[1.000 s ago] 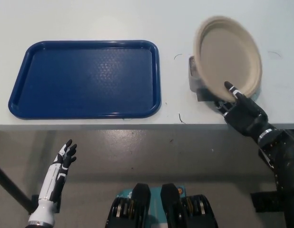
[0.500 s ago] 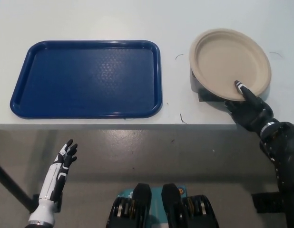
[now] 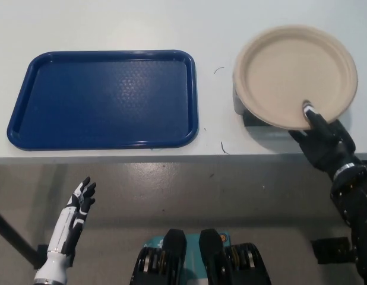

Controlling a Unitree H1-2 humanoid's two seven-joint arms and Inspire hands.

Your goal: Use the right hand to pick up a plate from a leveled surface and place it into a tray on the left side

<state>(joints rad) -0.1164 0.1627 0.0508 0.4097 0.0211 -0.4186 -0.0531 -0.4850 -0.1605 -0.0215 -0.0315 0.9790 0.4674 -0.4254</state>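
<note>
I see my right hand gripping the near rim of the tan plate, held over the small dark stand on the white tabletop. The blue tray lies well left. My left hand hangs below the tabletop edge, fingers spread.

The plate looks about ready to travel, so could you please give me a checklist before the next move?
1. Right hand shut on the beige paper plate at its near rim: ok.
2. Firmness of that grip: cannot tell.
3. Plate lifted off the grey stand: cannot tell.
4. Blue tray holds nothing: ok.
5. Left hand open, below the table edge, out of the path: ok.
</note>
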